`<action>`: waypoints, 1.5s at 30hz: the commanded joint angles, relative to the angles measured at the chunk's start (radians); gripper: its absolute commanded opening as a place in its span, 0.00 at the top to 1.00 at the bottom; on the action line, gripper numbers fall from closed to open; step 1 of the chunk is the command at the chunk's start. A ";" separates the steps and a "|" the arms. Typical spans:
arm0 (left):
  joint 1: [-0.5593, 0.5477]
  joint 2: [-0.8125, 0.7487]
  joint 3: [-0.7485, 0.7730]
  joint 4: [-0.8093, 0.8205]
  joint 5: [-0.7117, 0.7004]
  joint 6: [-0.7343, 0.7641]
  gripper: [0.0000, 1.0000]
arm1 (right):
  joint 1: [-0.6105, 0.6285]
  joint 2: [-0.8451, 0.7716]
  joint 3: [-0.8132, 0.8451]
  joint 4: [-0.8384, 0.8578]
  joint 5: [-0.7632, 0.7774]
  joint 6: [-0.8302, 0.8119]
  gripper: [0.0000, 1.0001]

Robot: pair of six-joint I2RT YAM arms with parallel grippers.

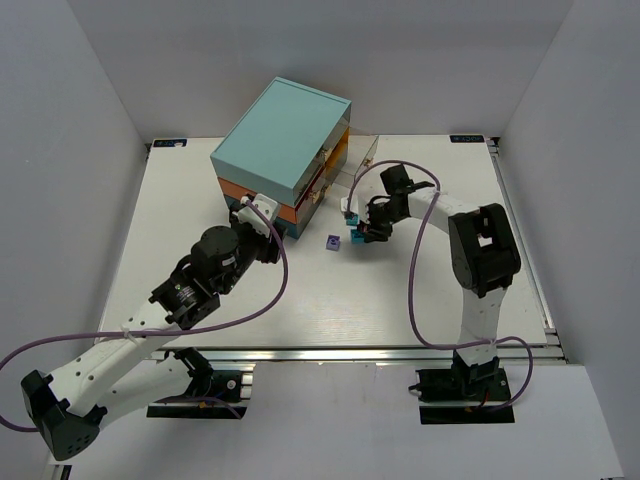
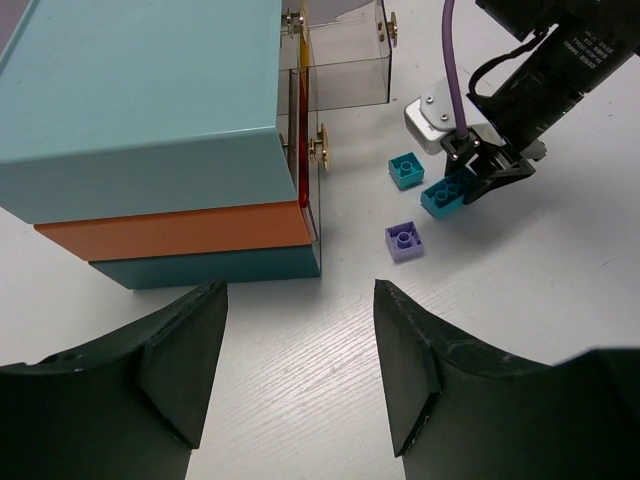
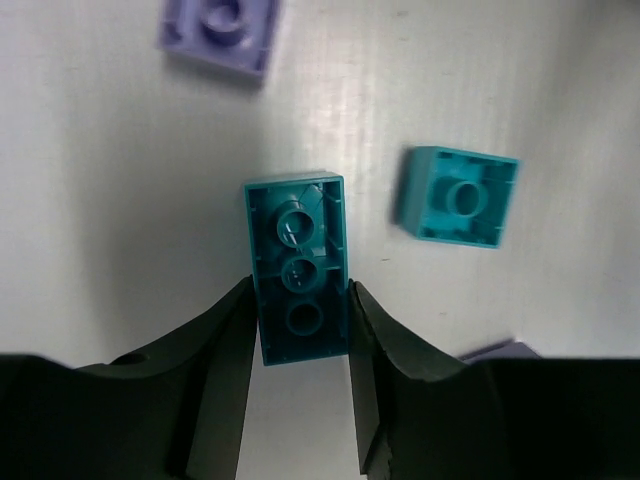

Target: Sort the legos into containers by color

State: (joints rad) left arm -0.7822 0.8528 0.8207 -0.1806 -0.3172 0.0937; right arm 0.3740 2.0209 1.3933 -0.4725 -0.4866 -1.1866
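Observation:
My right gripper (image 3: 298, 292) is shut on a long teal lego (image 3: 297, 268), hollow underside facing the camera, low over the table. It also shows from above (image 1: 358, 234) and in the left wrist view (image 2: 470, 178), with that lego (image 2: 446, 196) in it. A small teal lego (image 3: 458, 196) (image 2: 406, 170) and a lavender lego (image 3: 220, 30) (image 2: 403, 241) (image 1: 332, 241) lie beside it. The chest (image 1: 285, 140) (image 2: 150, 110) has teal, orange and blue layers; one clear drawer (image 2: 345, 60) is pulled out. My left gripper (image 2: 300, 295) (image 1: 262, 212) is open and empty, by the chest's near corner.
White walls enclose the table on the left, back and right. A sliver of another lavender piece (image 3: 495, 350) shows behind my right finger. The purple cables (image 1: 415, 290) loop over the table beside each arm.

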 commanded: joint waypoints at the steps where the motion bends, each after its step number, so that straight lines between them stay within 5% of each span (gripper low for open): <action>1: 0.003 -0.024 -0.012 0.023 0.009 0.009 0.30 | 0.005 -0.069 -0.043 -0.156 -0.081 -0.040 0.97; 7: 0.003 -0.023 -0.014 0.024 0.032 0.012 0.30 | 0.003 -0.322 -0.057 -0.132 -0.233 0.103 1.00; 14: 0.003 -0.014 -0.015 0.026 0.052 0.020 0.30 | 0.002 -0.464 -0.065 0.300 -0.071 0.553 1.00; 22: 0.003 -0.034 -0.037 0.046 0.093 0.037 0.30 | 0.005 -0.248 0.171 0.482 0.174 0.755 1.00; 31: 0.003 -0.018 -0.054 0.059 0.168 0.060 0.30 | 0.003 0.034 0.571 0.311 0.174 0.797 0.52; 42: 0.003 0.025 -0.058 0.061 0.240 0.069 0.31 | -0.004 -0.019 0.461 0.330 0.180 0.803 0.37; 44: 0.003 0.032 -0.061 0.069 0.262 0.063 0.35 | -0.009 -0.112 0.374 0.359 0.172 0.827 0.38; 45: 0.003 0.046 -0.061 0.079 0.271 0.055 0.48 | -0.012 -0.166 0.324 0.400 0.163 0.840 0.41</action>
State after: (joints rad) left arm -0.7818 0.8848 0.7704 -0.1299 -0.0967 0.1505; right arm 0.3733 2.0346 1.7878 -0.1524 -0.3115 -0.3893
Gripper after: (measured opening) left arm 0.584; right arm 0.605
